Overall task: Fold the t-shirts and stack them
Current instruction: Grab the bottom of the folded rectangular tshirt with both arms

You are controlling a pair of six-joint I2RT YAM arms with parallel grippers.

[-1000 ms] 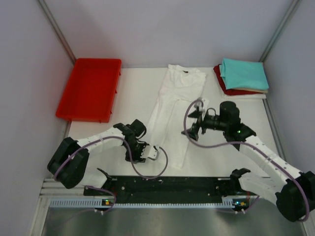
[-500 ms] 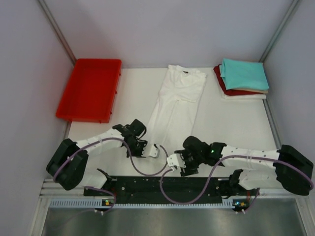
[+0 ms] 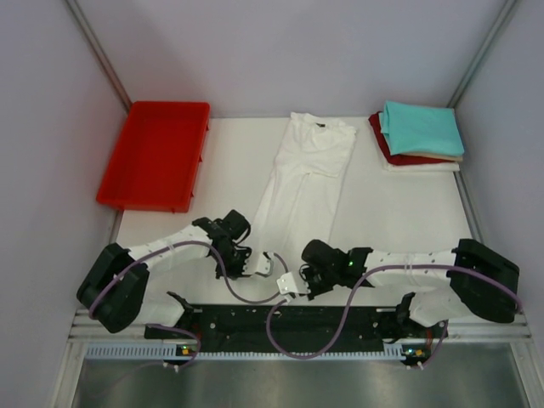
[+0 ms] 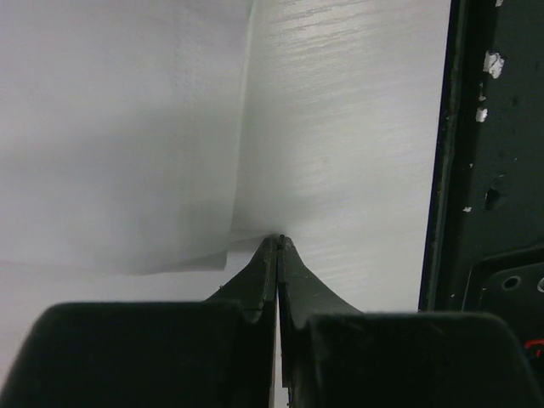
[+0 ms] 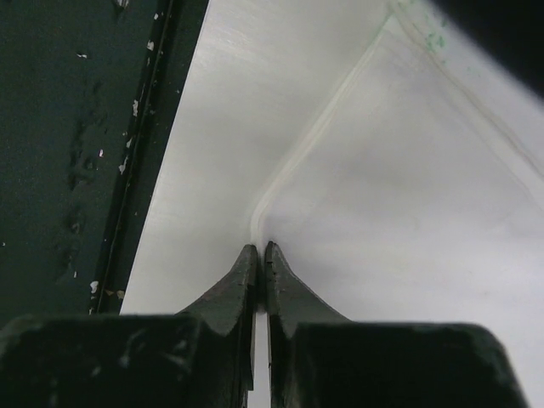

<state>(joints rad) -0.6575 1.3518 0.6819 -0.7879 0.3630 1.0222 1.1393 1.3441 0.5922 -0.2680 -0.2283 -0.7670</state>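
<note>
The long t-shirt (image 3: pixel 302 183) is plain white, with a small dark label (image 3: pixel 321 126) at its neck. It barely stands out from the white worktop (image 3: pixel 399 221). The stack shows a teal shirt (image 3: pixel 421 127), a dark red shirt (image 3: pixel 398 154) and a thin edge of a cream shirt (image 3: pixel 422 167). The tray (image 3: pixel 153 153) is bright red. The left arm (image 3: pixel 166 248) and right arm (image 3: pixel 416 259) are white with black joints, trailing pale purple cables (image 3: pixel 255 299). Their jaws are black, like the rail (image 3: pixel 289 321).
</note>
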